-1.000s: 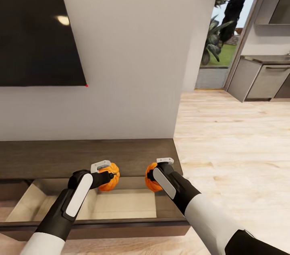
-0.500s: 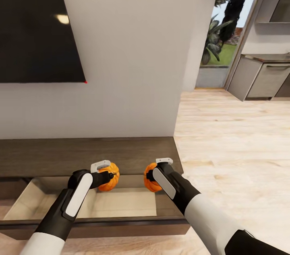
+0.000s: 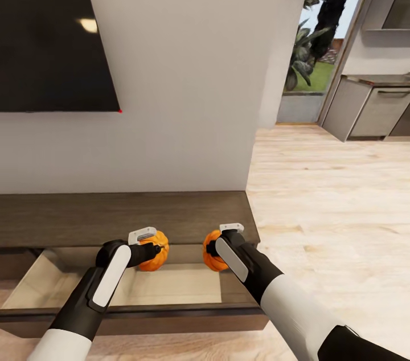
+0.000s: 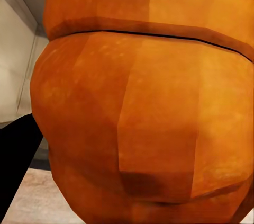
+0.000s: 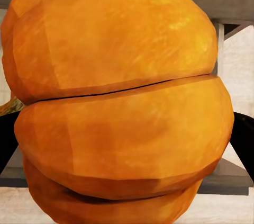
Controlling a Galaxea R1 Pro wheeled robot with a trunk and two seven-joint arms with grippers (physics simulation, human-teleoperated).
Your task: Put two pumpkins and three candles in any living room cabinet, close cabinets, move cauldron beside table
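We've got the left tool (image 3: pixel 149 248) clamped on one pumpkin (image 3: pixel 157 250) and the right tool (image 3: pixel 219 247) on the other pumpkin (image 3: pixel 212 253), both over the open cabinet drawer (image 3: pixel 171 287)'s far edge, so releasing here risks them bouncing onto the cabinet top (image 3: pixel 114 218).

Both arms reach forward and slightly inward, forearms angled toward each other, wrists about level. Left gripper (image 3: pixel 152 248) is clamped on a pumpkin (image 3: pixel 155 251), white wrist bracket up; right gripper (image 3: pixel 214 251) is clamped on the other pumpkin (image 3: pixel 210 258), same bracket orientation. In each wrist view the held pumpkin sits right against the camera, with dark finger edges at its sides.
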